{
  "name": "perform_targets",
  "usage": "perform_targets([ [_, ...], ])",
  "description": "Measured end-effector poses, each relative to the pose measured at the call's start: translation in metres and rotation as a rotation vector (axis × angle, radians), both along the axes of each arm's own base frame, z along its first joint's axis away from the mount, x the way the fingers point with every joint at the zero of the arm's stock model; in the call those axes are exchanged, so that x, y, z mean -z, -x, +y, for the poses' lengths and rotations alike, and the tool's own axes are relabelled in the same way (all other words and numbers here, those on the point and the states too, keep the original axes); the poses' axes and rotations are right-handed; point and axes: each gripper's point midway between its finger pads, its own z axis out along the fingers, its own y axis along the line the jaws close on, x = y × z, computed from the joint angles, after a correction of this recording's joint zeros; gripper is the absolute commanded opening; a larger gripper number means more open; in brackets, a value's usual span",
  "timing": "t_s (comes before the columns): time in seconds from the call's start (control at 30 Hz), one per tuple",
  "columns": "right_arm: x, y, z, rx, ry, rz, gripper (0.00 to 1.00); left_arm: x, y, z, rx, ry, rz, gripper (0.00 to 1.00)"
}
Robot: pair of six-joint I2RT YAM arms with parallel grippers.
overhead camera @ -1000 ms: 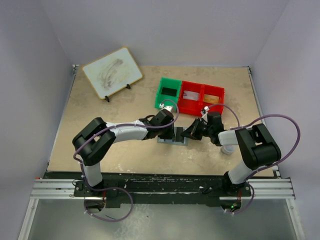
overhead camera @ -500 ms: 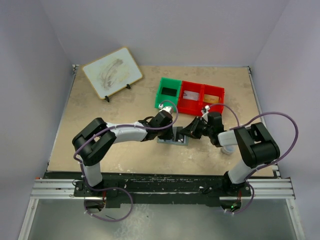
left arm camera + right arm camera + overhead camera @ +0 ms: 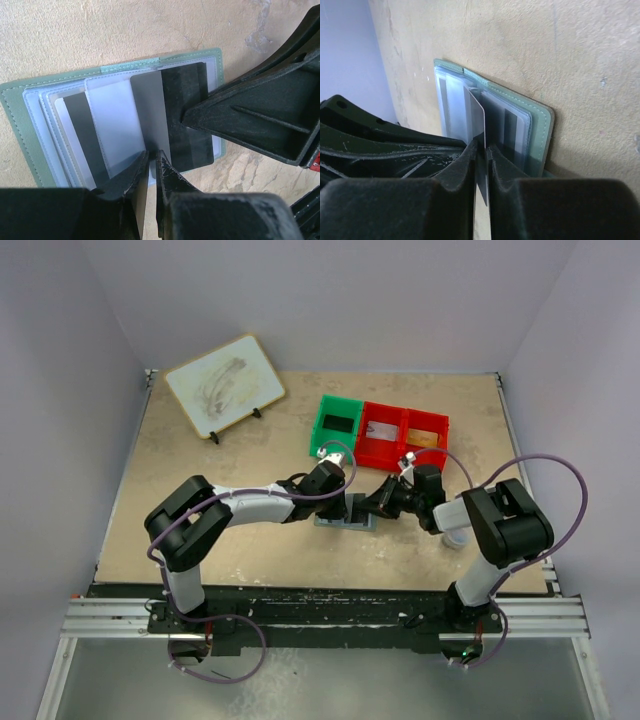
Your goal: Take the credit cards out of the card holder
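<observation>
The card holder (image 3: 352, 523) lies open on the table between my two grippers. Its grey-green cover (image 3: 20, 115) and clear sleeves show in the left wrist view, and it also shows in the right wrist view (image 3: 540, 125). My left gripper (image 3: 153, 156) is closed on the near edge of a sleeve; in the top view it sits at the holder's left side (image 3: 343, 508). My right gripper (image 3: 481, 145) is shut on a grey and black card (image 3: 476, 117) that stands partly out of its sleeve (image 3: 187, 115). The right gripper is at the holder's right side (image 3: 372, 508).
A green bin (image 3: 337, 425) and two joined red bins (image 3: 405, 438) stand just behind the holder. A white board on a small stand (image 3: 225, 385) is at the back left. The walls enclose the table on three sides.
My right gripper has shifted a little to the left, closer over the holder. My left gripper has stayed in place at the holder.
</observation>
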Motion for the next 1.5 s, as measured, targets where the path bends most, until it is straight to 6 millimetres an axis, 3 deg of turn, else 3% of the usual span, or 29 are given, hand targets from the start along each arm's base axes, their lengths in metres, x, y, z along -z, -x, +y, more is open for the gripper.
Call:
perform_targets([
  [0.07,-0.001,0.001,0.001,-0.012,-0.008,-0.002,0.00,0.000,0.000,0.000,0.000,0.000,0.000,0.09],
  [0.33,-0.006,0.000,-0.001,-0.010,0.021,0.020,0.00,-0.002,-0.004,0.004,-0.038,-0.011,-0.013,0.09],
  [0.6,-0.033,-0.004,-0.018,0.032,0.146,-0.044,0.00,-0.007,-0.011,0.031,-0.122,-0.104,-0.061,0.12],
  [0.83,-0.037,-0.001,-0.028,0.050,0.205,-0.044,0.00,-0.013,-0.007,0.055,-0.161,-0.170,-0.077,0.15],
  [1.0,-0.045,-0.008,-0.027,0.054,0.217,-0.066,0.00,-0.026,-0.008,0.059,-0.174,-0.165,-0.100,0.19],
  [1.17,-0.047,-0.018,-0.022,0.038,0.222,-0.079,0.00,-0.043,-0.008,0.068,-0.198,-0.147,-0.139,0.32],
  [1.33,-0.029,-0.010,-0.007,-0.022,0.243,-0.034,0.00,-0.072,-0.011,0.085,-0.259,-0.122,-0.218,0.48],
  [1.5,-0.017,-0.002,0.010,-0.076,0.252,-0.012,0.00,-0.093,-0.011,0.107,-0.328,-0.134,-0.282,0.58],
])
